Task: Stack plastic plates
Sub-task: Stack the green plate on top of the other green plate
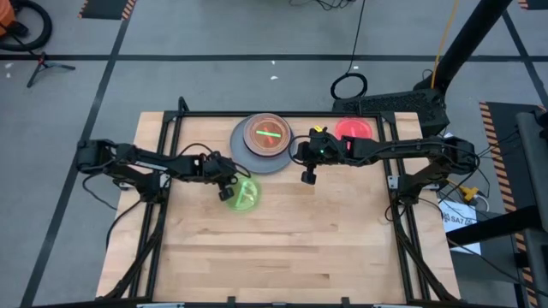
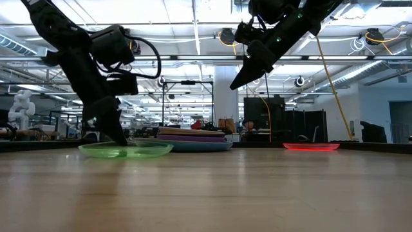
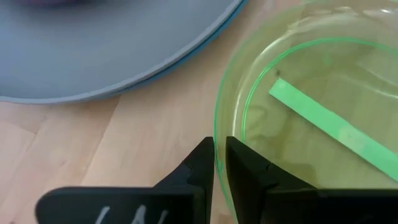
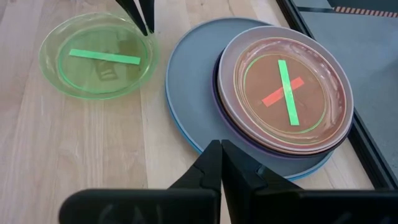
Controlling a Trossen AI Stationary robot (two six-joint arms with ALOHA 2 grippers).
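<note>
A translucent green plate [image 1: 246, 196] [image 4: 96, 56] with a green tape strip lies flat on the table [image 2: 125, 150], near the stack. My left gripper [image 1: 228, 193] [image 3: 219, 163] is down at the plate's left rim, shut on it. The stack [image 1: 264, 141] [image 4: 273, 93] has a large grey plate on a blue one, then purple and brown ones, and on top a clear plate with crossed green and red strips. My right gripper [image 1: 308, 175] [image 2: 235, 84] is shut and hangs high by the stack's right edge, touching nothing. My left gripper pinches the green plate's rim [image 3: 216, 127] at the plate's left side, one finger inside the rim and one outside. The fingers [image 2: 119, 132] come from above, pointing down. The plate rests on the table.
A translucent red plate [image 1: 355, 130] [image 2: 311, 146] lies on the table's far right, behind the right arm. The near half of the wooden table [image 1: 282, 257] is bare. A black frame rail [image 4: 323, 56] runs along the table's far side beside the stack.
</note>
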